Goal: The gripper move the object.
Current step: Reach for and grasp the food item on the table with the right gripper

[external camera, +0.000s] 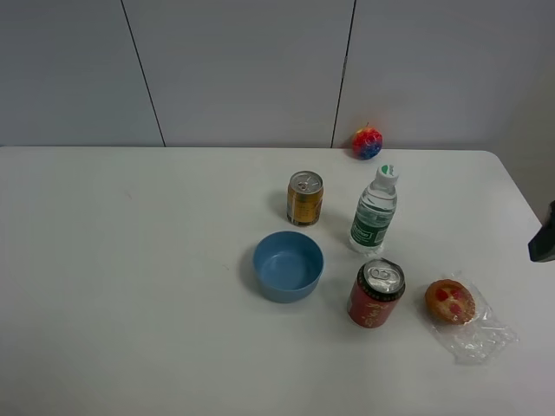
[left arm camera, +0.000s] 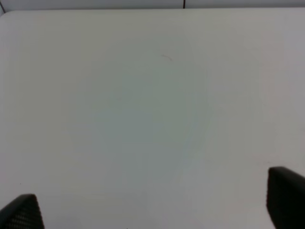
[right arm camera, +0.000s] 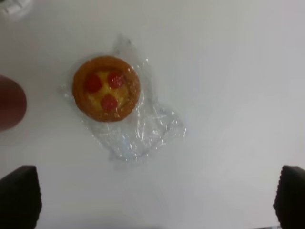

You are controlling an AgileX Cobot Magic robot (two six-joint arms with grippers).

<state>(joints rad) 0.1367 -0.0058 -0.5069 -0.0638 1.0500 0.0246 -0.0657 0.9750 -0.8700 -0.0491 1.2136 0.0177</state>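
Observation:
The small round orange-brown bun [external camera: 450, 301] with red spots lies in its crinkly clear wrapper on the white table [external camera: 130, 277], at the front right, just right of the red can [external camera: 375, 293]. It also shows in the right wrist view [right arm camera: 106, 88]. My right gripper [right arm camera: 157, 202] is open, fingers wide apart, hovering above the table near the bun and touching nothing. Only a dark bit of the right arm [external camera: 544, 236] shows at the right edge of the high view. My left gripper [left arm camera: 157, 205] is open over bare table, out of the high view.
A blue bowl [external camera: 288, 265] sits mid-table. A gold can [external camera: 304, 198] and a clear water bottle [external camera: 374, 211] stand behind it. A red-and-blue ball [external camera: 367, 142] rests at the back wall. The red can's edge shows in the right wrist view [right arm camera: 10, 102].

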